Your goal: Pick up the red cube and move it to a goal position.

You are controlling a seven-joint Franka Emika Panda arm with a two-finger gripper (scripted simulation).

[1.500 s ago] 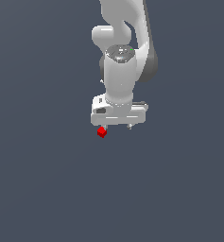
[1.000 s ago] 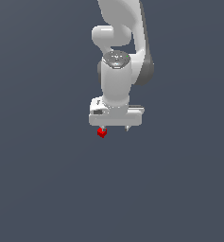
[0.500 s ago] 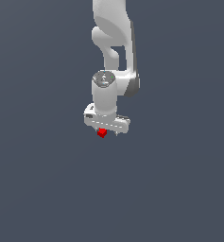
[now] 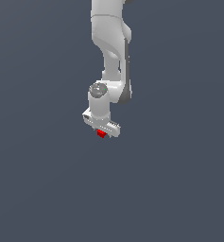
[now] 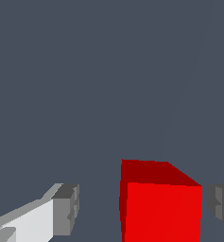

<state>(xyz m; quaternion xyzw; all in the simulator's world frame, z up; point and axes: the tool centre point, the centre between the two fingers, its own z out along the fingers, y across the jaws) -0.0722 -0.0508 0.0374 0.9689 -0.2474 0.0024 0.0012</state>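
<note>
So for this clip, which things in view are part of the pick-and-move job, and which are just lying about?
Part of the job:
- red cube, sitting between the fingers with gaps on both sides
- gripper, open around it

Lying about:
- nothing else in either view; only the plain grey surface

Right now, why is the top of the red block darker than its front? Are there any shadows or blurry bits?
Wrist view: the red cube has a dark top and a bright front, so it's shaded; edges look sharp. Exterior view: no shadow under the gripper, no glare, the floor flat grey.
</note>
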